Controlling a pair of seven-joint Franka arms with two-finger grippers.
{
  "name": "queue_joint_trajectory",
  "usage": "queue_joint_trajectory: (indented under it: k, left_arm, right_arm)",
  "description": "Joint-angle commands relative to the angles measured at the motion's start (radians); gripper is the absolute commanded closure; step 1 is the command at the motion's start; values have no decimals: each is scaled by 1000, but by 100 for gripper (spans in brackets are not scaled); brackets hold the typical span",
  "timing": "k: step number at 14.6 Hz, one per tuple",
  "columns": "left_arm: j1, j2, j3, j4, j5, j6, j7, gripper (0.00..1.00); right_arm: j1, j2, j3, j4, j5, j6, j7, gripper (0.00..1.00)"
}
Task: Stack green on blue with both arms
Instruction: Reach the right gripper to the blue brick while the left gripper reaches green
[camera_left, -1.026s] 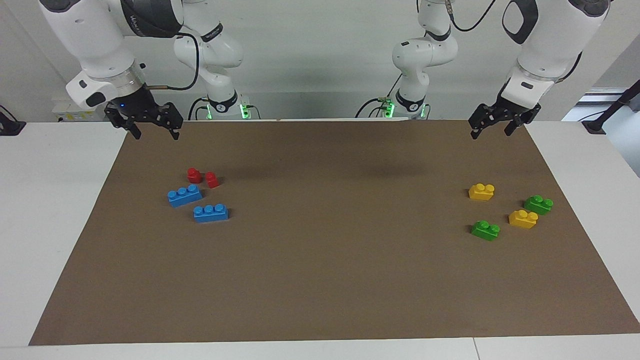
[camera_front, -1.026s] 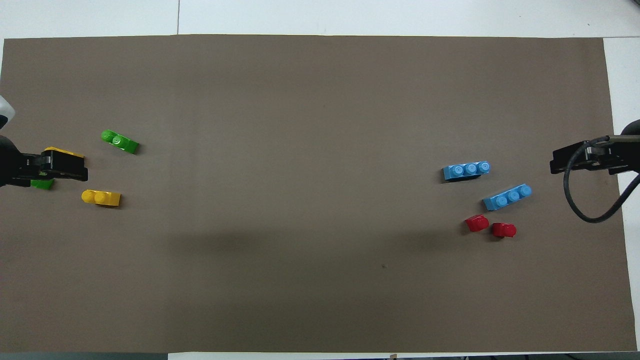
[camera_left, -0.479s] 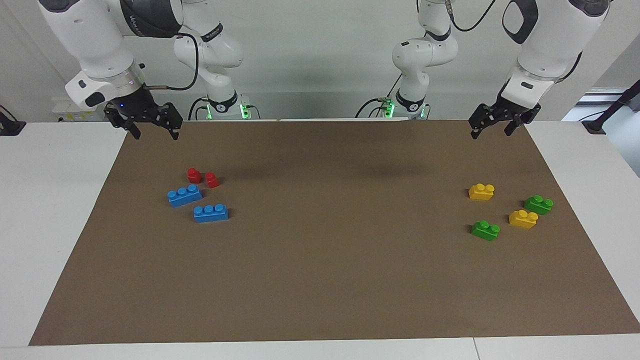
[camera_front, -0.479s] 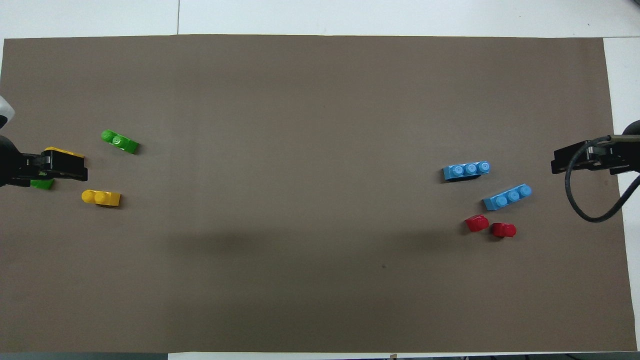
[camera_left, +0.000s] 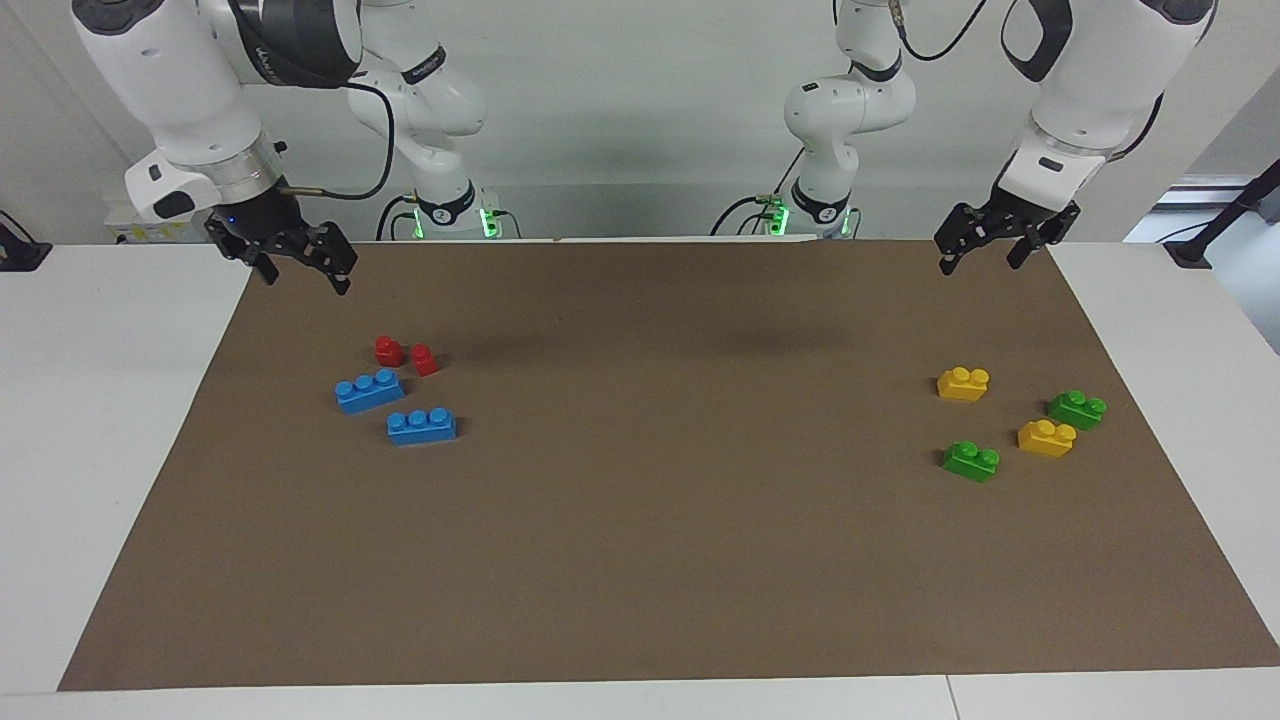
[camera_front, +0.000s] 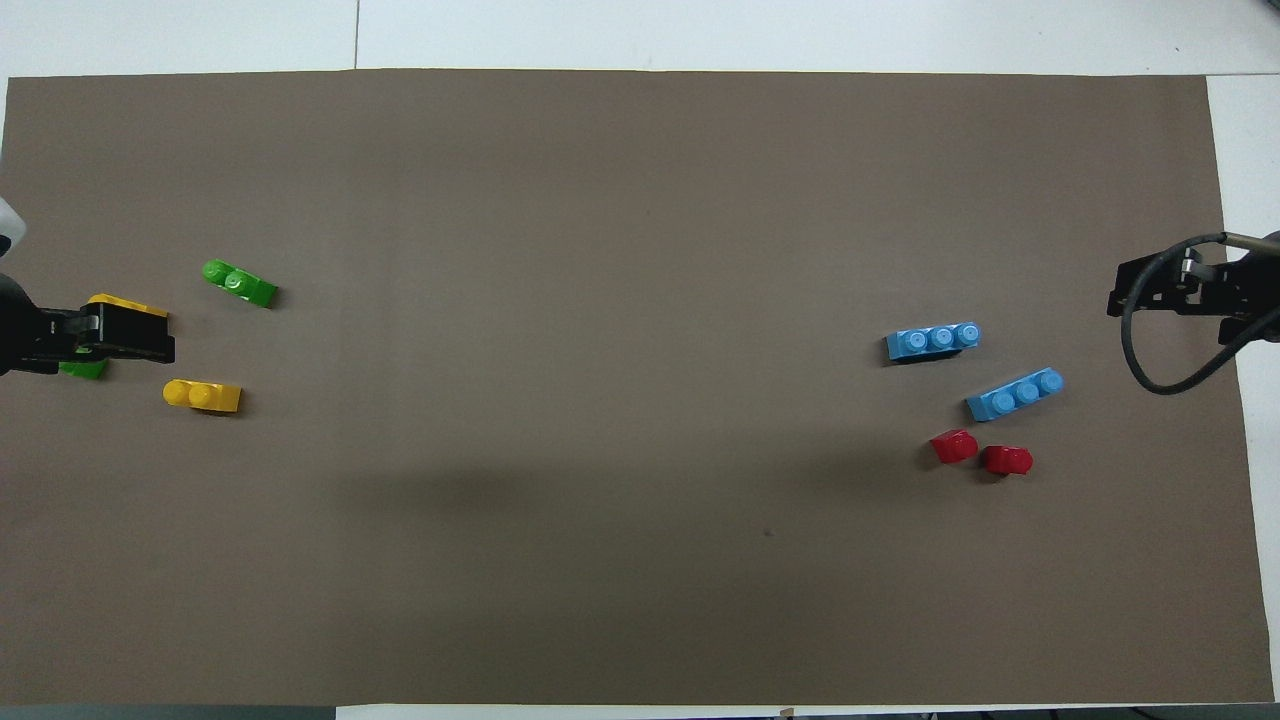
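Since a second ago the right tool has tilted and shifted a little, over the brown mat's edge at the right arm's end; the bricks haven't budged. Its fingers are spread apart with nothing between them. The left tool has crept up slightly too, and hangs over the mat's edge at the left arm's end, fingers also apart and empty.

Taking the mat as the landmark on the white surface: two blue three-stud bricks sit on it toward the right arm's end, one blue brick nearer the robots and the other blue brick just beside it, slightly farther out. Two small red pieces sit just beside them on the robots' side.

At the mat's left-arm end there's one green brick and a second green brick closer to the mat's end edge. Between and around them lie two yellow two-stud bricks: one yellow brick nearest the robots, another yellow brick sitting between the two greens. In the overhead view the left tool covers part of that yellow and the edge-side green. All the bricks lie flat and apart, nothing stacked.
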Motion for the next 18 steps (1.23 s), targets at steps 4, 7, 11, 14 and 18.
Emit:
queue_joint_trajectory:
  k: [4,7,11,14,18]
  left_arm:
    - [30,-53,16,-15,-12,-26,2,0]
    - [30,-62,16,-28,-12,-25,-3,0]
    - [38,-58,17,-52,-12,30,-13,0]
    - [41,-44,17,-80,-13,81,-15,0]
    - [45,31,16,-80,-13,170,-234,0]
  right_arm:
    - [-63,112,5,9,184,80,575,1]
    - [-82,172,2,9,337,92,752,1]
    - [-96,241,3,-14,419,140,823,2]
    - [-100,244,3,-83,445,199,823,2]
    - [-93,246,3,-163,446,264,823,2]
